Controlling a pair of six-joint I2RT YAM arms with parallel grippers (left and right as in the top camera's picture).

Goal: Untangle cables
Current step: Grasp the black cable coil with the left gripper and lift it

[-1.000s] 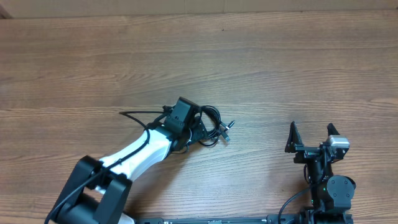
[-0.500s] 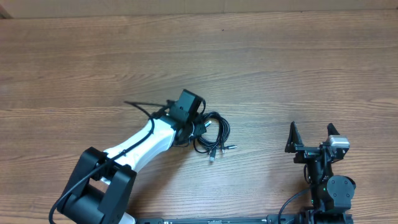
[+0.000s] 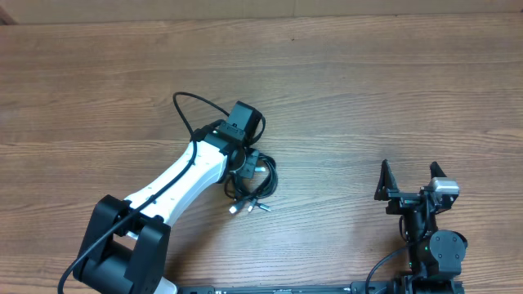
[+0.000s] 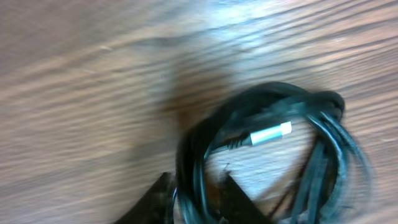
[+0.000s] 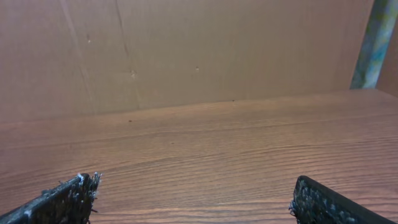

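Presently, cables (image 3: 255,184): thin black cords in one loose coil on the counter (image 3: 392,90), near its middle, right under the front of the left arm (image 3: 184,184).
Plug ends: three pale tips poke out of the coil's lower edge in the overhead view. One silver plug (image 4: 270,132) lies inside the loop in the left wrist view.
Left pincer (image 4: 196,180): down at the coil's edge, jaws part-way apart with a few strands running between them. Whether they pinch the strands or merely straddle them, I cannot tell.
Right pincer (image 3: 409,173): released, jaws spread wide over bare wood, at the counter's near right, well apart from the coil.
Lettering: too small or smeared to read in any view.
Hidden: from overhead, the wrist housing (image 3: 243,131) covers the left pincer and the coil's upper part. The left wrist view cuts its fingers (image 4: 158,199) off at the bottom edge.
Hard to make out: the left wrist view is blurred, so single cords cannot be counted, nor how they cross.
Right wrist view: two fingertips (image 5: 68,196) at the lower corners, wood grain, and a brown wall (image 5: 186,50) behind.
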